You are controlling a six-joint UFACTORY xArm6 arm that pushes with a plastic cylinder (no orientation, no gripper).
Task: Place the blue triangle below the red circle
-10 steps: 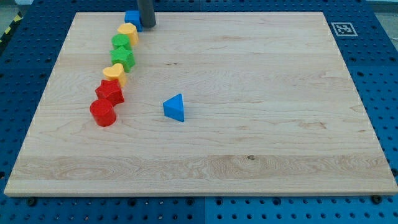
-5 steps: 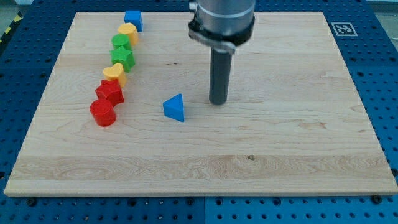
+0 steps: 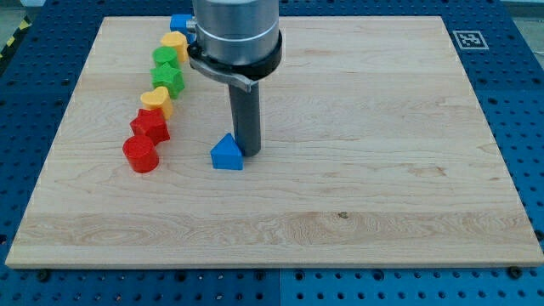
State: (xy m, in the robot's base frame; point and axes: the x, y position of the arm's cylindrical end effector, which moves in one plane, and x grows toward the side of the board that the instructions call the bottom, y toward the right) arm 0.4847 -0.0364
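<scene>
Open wooden board (image 3: pixel 382 153) spans the view's right and bottom. Obstacles: a curving column of blocks along the view's left, comprising blue cube (image 3: pixel 179 23), yellow heart-shaped block (image 3: pixel 173 43), two green blocks (image 3: pixel 167 70), a second yellow block (image 3: pixel 156 99), red star-like block (image 3: pixel 150 126) and red cylinder (image 3: pixel 141 154). My tip (image 3: pixel 247 154) touches the blue triangular block (image 3: pixel 226 154) mid-board; a bare gap separates triangle and cylinder.
</scene>
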